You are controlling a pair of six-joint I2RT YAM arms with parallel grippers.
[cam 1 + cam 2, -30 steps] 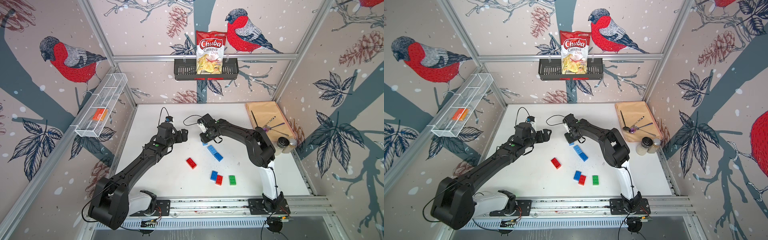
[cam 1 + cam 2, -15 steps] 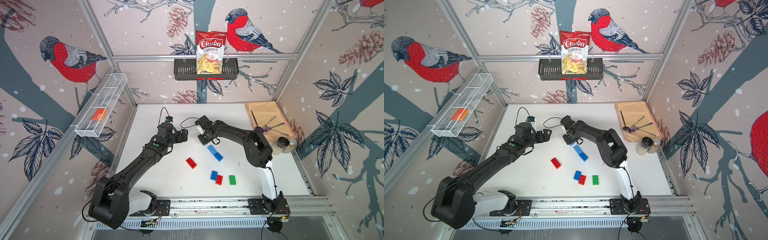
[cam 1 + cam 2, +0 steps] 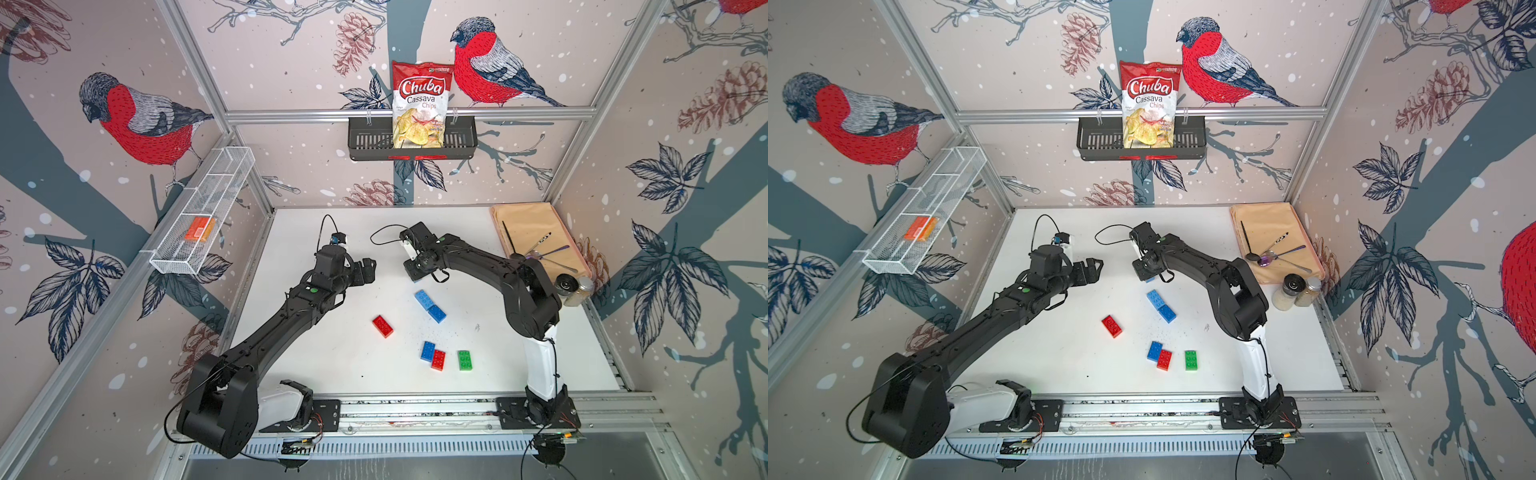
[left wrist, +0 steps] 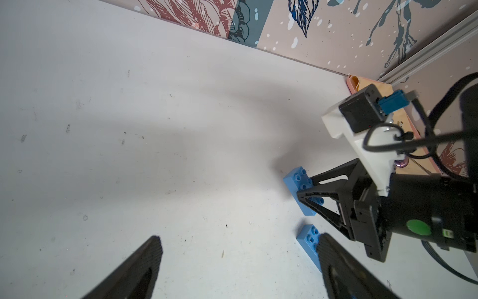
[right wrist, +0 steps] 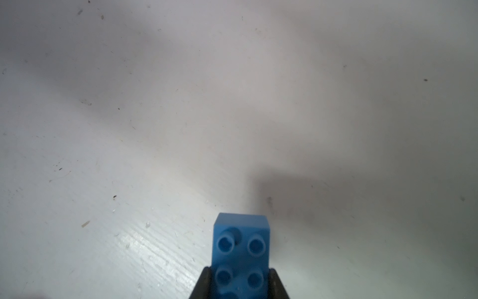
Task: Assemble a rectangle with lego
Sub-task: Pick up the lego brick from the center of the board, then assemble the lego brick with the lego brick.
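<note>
The right pincer point(image 3: 417, 272) is clamped narrow on a light blue studded plastic lego brick point(image 3: 417, 281), of which both top views show only a sliver beneath the pincer, at the far middle of the white table point(image 3: 332, 374). The left pincer point(image 3: 368, 270) hovers to its left, well apart, jaws spread wide with nothing between them. Nearer lie a second light blue brick point(image 3: 423, 298) touching a darker blue brick point(image 3: 437, 313), a lone red brick point(image 3: 382, 326) to their left, and nearest of all a small blue brick point(image 3: 427, 351) touching a second red brick point(image 3: 438, 359), with a green brick point(image 3: 464, 360) just right of that pair, apart from it

In the left wrist view the left pincer's two black fingers point(image 4: 144, 261) stand far apart over the white table; beyond them the right pincer point(image 4: 306, 190) pinches the light blue studded plastic lego brick point(image 4: 294, 178) by its long sides, low at the table, and whether brick and table touch cannot be told. The second light blue brick point(image 4: 309, 239) lies near it

In the right wrist view the same brick point(image 5: 240, 253) sits studs up between two dark fingertips point(image 5: 276, 282), its free end reaching out over the white table
</note>
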